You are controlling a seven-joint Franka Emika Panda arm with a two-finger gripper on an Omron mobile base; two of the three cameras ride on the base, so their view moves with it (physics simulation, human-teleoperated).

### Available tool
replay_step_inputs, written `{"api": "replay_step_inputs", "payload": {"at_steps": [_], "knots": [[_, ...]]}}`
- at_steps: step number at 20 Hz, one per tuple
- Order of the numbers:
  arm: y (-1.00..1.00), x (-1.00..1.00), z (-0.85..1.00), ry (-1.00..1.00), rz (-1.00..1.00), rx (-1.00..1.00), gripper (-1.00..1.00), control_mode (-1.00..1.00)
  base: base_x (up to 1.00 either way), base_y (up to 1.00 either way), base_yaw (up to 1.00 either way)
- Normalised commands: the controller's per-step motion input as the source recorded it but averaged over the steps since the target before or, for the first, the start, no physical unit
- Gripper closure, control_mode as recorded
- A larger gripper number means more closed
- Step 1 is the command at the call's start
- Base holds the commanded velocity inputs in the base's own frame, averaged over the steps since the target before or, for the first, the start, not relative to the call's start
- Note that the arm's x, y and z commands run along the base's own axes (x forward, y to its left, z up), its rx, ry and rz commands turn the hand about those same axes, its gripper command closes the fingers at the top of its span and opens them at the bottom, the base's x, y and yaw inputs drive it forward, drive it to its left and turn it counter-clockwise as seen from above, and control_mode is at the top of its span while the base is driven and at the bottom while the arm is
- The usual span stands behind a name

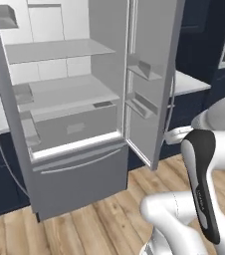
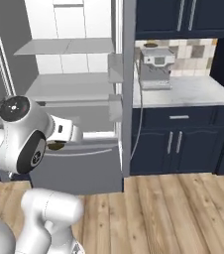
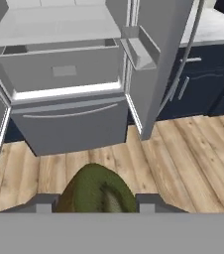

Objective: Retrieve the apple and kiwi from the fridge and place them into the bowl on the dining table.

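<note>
Hand view: kiwi [image 3: 96, 191] sits clamped between the hand's [image 3: 98, 203] fingertips (fridge [image 3: 69, 119] open beyond).

Even flat rendered light, soft low-resolution blur, faint shadows, no glare

The kiwi's [image 3: 96, 191] lower part is hidden between the gripper's fingertips [image 3: 44, 203]. The fridge's [image 1: 79, 124] top is cut off. In the right base view the arm's white housing hides most of the gripper.

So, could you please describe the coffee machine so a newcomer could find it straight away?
Start at the open fridge. Just right of it, a pale counter tops navy cabinets. The coffee machine is the boxy silver appliance standing on that counter's left end, against the tiled wall.
</note>
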Motion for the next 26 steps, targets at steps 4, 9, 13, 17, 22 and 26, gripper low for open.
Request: {"api": "replay_step_inputs", "payload": {"at_steps": [4,9,13,17,22,26], "knots": [[0.00,0.00,0.00,0.00,0.00,0.00,1.00,1.00,-0.31,0.00,-0.40],[0.00,0.00,0.00,0.00,0.00,0.00,1.00,1.00,-0.12,-0.10,-0.37],[0.00,0.00,0.00,0.00,0.00,0.00,1.00,1.00,-0.01,-0.28,-0.36],[0.00,0.00,0.00,0.00,0.00,0.00,1.00,1.00,0.00,-0.45,-0.33],[0.00,0.00,0.00,0.00,0.00,0.00,1.00,1.00,0.30,-0.56,-0.30],[0.00,0.00,0.00,0.00,0.00,0.00,1.00,1.00,0.78,-0.63,-0.33]]}}
